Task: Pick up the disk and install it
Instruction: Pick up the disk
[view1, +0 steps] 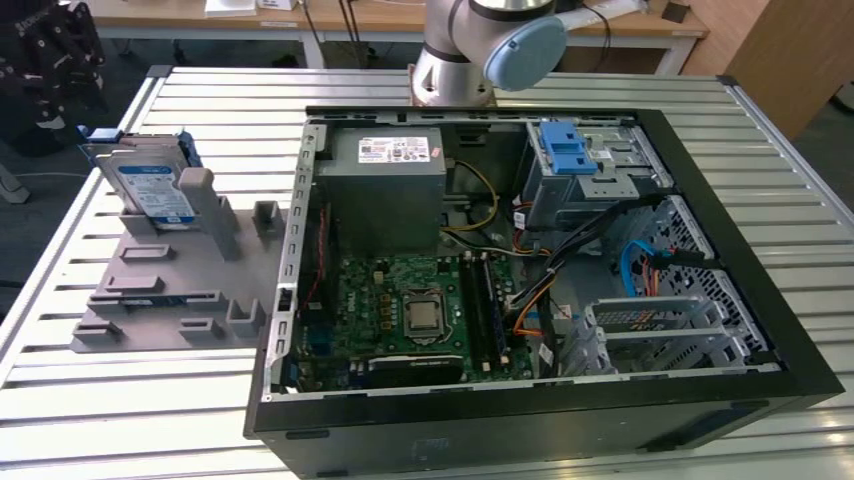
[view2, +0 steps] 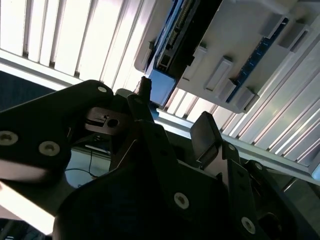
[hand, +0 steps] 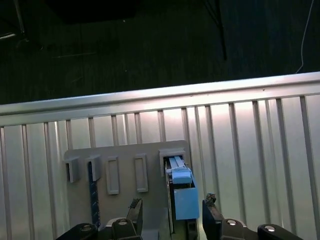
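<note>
A slatted metal worktop (view1: 80, 400) carries everything, and the open computer case (view1: 534, 420) lies just beside the grey slotted fixture (view1: 160, 290), on the exterior view's right of it. The disk (view1: 144, 185) stands upright on edge in the fixture's far end slot, label facing out, not yet lifted. In the first wrist view the gripper (hand: 172, 215) hangs over that end of the fixture with its fingers (hand: 212, 220) spread, one to each side of the disk's blue carrier and clear of it. The step in hand looks like the approach to the grasp. To do it well, keep the disk centred between the fingers, come down square to the fixture, pinch the flat faces evenly, and draw it straight out of the slot so the carrier does not bind.
</note>
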